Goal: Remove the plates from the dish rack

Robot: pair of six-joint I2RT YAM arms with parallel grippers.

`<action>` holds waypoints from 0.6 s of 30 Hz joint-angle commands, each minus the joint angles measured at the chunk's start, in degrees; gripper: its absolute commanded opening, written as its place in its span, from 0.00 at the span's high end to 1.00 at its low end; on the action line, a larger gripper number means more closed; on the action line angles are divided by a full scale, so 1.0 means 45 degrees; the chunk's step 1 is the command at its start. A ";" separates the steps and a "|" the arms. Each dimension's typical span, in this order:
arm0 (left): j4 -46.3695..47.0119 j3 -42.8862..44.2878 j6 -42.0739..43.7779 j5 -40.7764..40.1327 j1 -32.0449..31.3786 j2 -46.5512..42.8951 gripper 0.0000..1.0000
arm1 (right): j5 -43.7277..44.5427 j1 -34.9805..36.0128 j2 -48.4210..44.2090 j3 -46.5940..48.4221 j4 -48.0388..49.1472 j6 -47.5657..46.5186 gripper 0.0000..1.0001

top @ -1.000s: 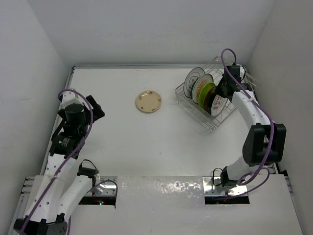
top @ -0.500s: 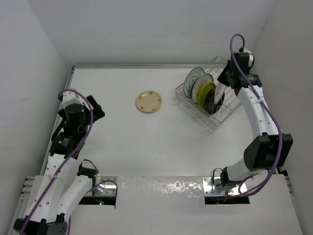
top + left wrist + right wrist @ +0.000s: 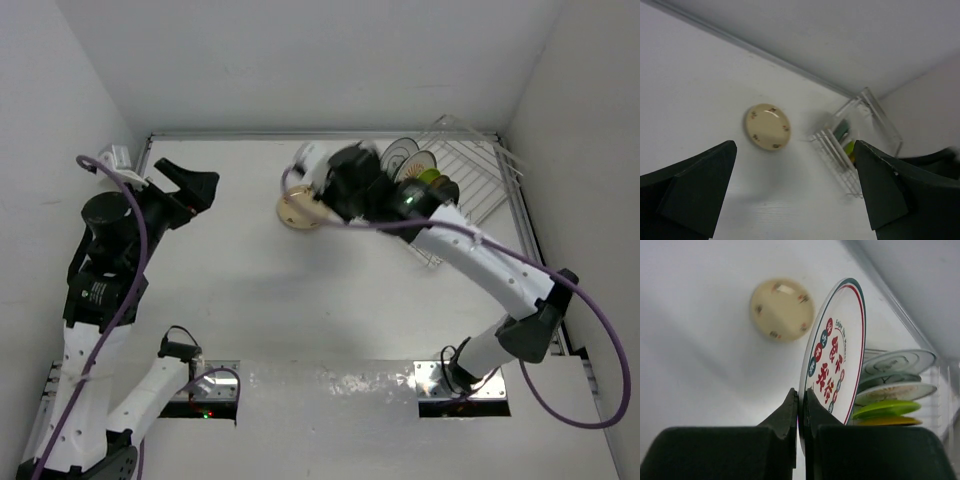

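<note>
Plate (image 3: 832,365) in right jaws — arm (image 3: 480,262) outstretched

A robotics lab cell is shown: white table (image 3: 300,300), boxed by plain white walls (image 3: 300,60), left arm (image 3: 100,290) and right arm (image 3: 480,265) bolted on.

**Table** (image 3: 300,300): bears the dish rack with its plates and the lone plate.

**Dish rack** (image 3: 478,172): far right corner of the table, near the back and right walls.

**Racked plates** (image 3: 410,165): on edge, in a row, in the left part of the dish rack.

**Lone plate** (image 3: 293,214): flat on the table, far centre, left of the dish rack and apart from it.

**Gripped plate** (image 3: 832,360): on edge between the jaws of the right gripper (image 3: 800,396), outside the dish rack, between the lone plate and the racked plates.

**Left gripper** (image 3: 190,185): over the far left of the table, well apart from the lone plate.
</note>
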 commanded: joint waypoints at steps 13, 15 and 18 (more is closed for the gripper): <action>-0.1068 -0.0211 -0.0668 -0.4080 0.0036 -0.0947 0.00 | -0.0069 0.4672 -0.0234 -0.7705 0.4476 -0.3705 1.00; -0.0991 -0.0368 -0.0433 -0.4608 0.0036 -0.1045 0.00 | -0.0048 0.4731 0.0022 -0.8601 0.5741 -0.3373 1.00; -0.0658 -0.0876 0.0095 -0.4901 0.0036 -0.1182 0.00 | -0.0146 0.4848 0.0529 -0.9192 0.6958 -0.3157 1.00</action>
